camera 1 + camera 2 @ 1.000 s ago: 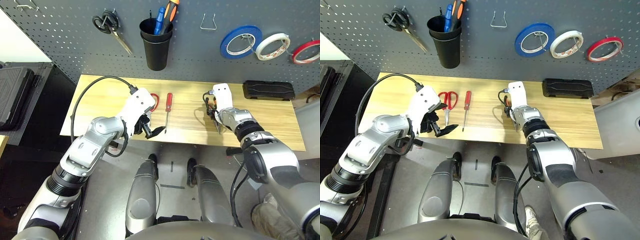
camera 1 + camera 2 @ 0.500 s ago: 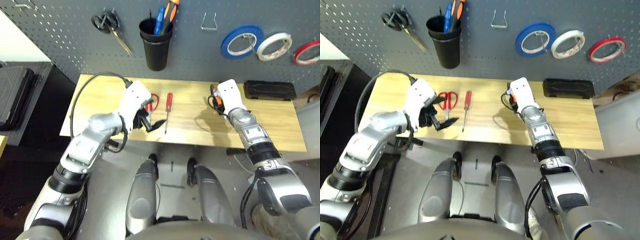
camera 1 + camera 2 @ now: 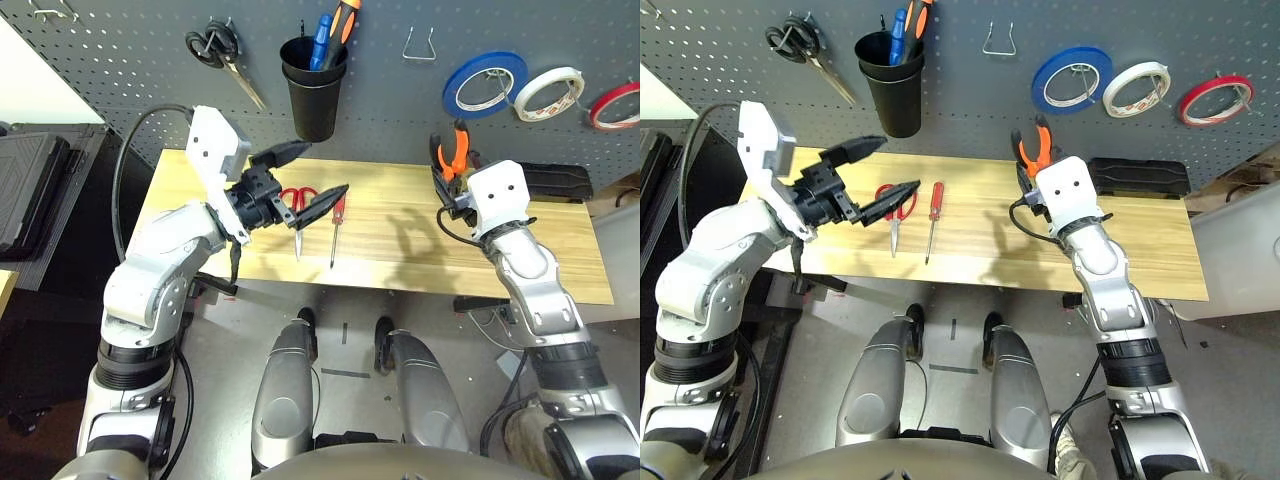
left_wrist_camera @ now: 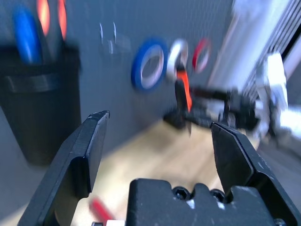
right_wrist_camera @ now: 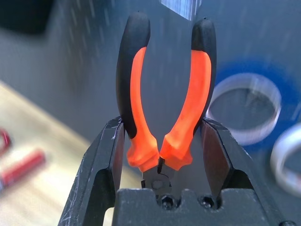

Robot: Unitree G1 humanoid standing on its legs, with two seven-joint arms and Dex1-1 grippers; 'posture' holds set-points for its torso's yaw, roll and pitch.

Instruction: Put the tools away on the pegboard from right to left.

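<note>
My right gripper [image 3: 452,182] is shut on the orange-and-black pliers [image 3: 455,148], held off the table with the handles pointing up toward the pegboard [image 3: 130,80]. In the right wrist view the two fingers [image 5: 110,160] clamp the pliers [image 5: 164,108] just above the head. The left gripper [image 3: 305,175] hangs open and empty above the red-handled scissors [image 3: 297,200]. The red-handled screwdriver [image 3: 337,215] lies on the table beside them. A thin red tape ring [image 3: 612,103] hangs at the pegboard's far right.
An empty wire hook [image 3: 417,42] sits above and left of the pliers. Blue tape [image 3: 483,83] and white tape [image 3: 546,92] hang to its right. A black cup [image 3: 313,90] and black-handled scissors [image 3: 222,50] are on the board. A black case [image 3: 540,180] lies at the table's back right.
My right gripper has lifted the pliers off the table and up toward the pegboard. The left arm has risen from the table's front edge and now points its open gripper to the right.
</note>
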